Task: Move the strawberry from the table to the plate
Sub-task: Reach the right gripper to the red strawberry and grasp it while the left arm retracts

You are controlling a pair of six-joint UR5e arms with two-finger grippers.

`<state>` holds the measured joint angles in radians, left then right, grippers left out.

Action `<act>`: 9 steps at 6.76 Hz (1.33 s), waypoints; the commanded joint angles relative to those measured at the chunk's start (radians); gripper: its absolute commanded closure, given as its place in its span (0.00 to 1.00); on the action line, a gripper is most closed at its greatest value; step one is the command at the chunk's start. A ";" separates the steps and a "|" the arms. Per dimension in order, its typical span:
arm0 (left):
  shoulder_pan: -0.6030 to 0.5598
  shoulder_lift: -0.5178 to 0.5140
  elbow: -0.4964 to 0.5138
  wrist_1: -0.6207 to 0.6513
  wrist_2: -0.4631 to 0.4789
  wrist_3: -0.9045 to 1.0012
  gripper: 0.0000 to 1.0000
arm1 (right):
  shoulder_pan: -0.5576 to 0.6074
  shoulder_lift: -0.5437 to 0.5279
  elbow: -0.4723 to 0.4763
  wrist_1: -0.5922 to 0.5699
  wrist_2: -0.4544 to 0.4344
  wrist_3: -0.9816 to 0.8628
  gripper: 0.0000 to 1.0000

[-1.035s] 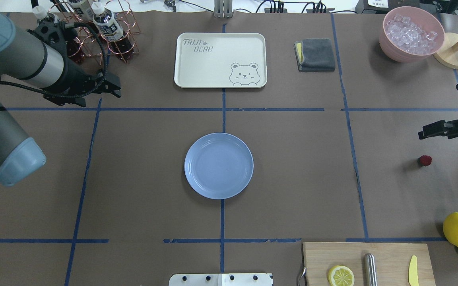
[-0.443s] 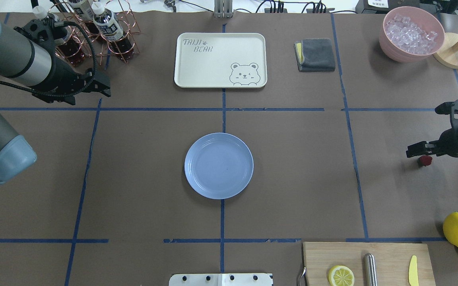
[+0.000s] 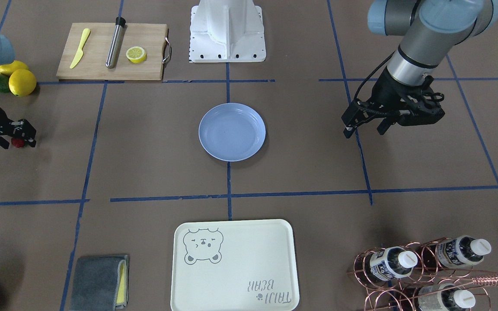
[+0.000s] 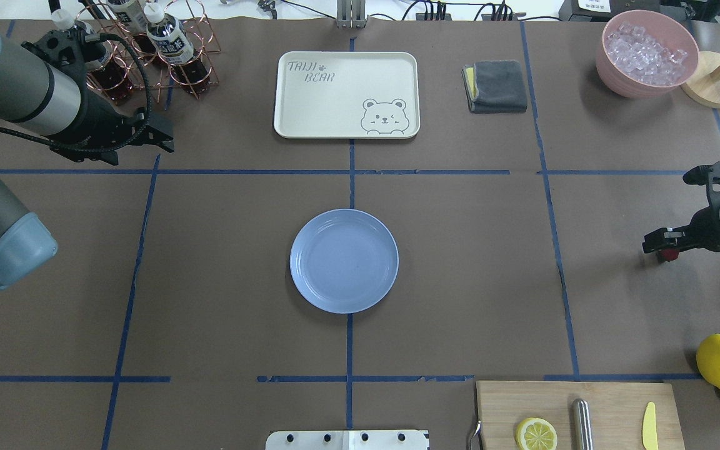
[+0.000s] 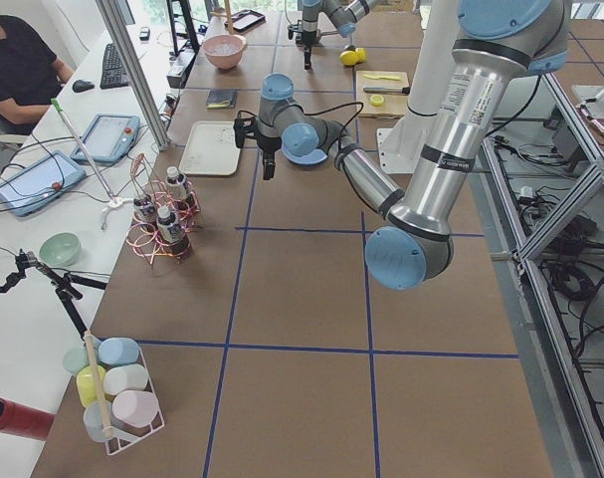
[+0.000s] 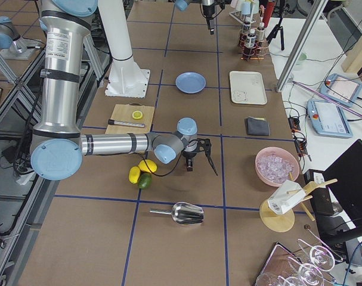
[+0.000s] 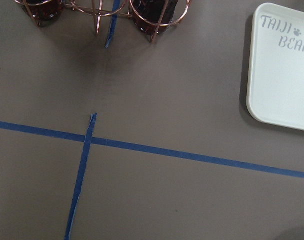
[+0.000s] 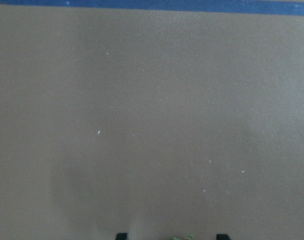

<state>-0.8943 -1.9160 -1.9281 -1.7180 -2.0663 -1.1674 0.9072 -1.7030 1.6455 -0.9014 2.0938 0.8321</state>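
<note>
The right gripper (image 3: 19,139) stands open astride the strawberry (image 3: 16,143), which lies on the table (image 3: 145,172) far to the robot's right, well apart from the plate (image 3: 232,131). The jaws should close softly on the berry's middle, since it likely bruises, and then lift straight up.

Far to the right of the plate (image 4: 344,260), the strawberry (image 4: 667,255) is being mostly covered by the right gripper (image 4: 655,246) in the overhead view; only a red sliver is showing. In the right wrist view it is being cut off by the bottom edge, as are the fingertips (image 8: 121,236). Contact between them cannot be told.
</note>
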 commanded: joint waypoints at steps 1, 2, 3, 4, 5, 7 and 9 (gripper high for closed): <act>0.000 0.000 0.000 0.000 0.000 -0.002 0.00 | 0.002 -0.012 0.005 -0.001 0.005 -0.011 1.00; 0.000 -0.003 0.000 0.000 -0.017 -0.003 0.00 | 0.004 -0.014 0.017 0.001 0.009 -0.011 1.00; -0.020 0.002 0.000 0.000 -0.038 -0.002 0.00 | 0.009 -0.009 0.072 -0.020 0.026 -0.011 1.00; -0.062 0.014 0.000 0.006 -0.038 0.003 0.00 | 0.037 0.003 0.138 -0.078 0.055 -0.010 1.00; -0.092 0.037 0.001 0.012 -0.040 0.074 0.00 | 0.038 0.043 0.225 -0.179 0.068 0.001 1.00; -0.156 0.118 0.012 0.021 -0.040 0.331 0.00 | 0.013 0.396 0.255 -0.561 0.086 0.050 1.00; -0.259 0.196 0.043 0.023 -0.038 0.583 0.00 | -0.174 0.589 0.244 -0.645 0.008 0.282 1.00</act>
<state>-1.0910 -1.7674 -1.9066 -1.6967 -2.1058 -0.7450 0.8429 -1.2302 1.8934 -1.4892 2.1546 0.9860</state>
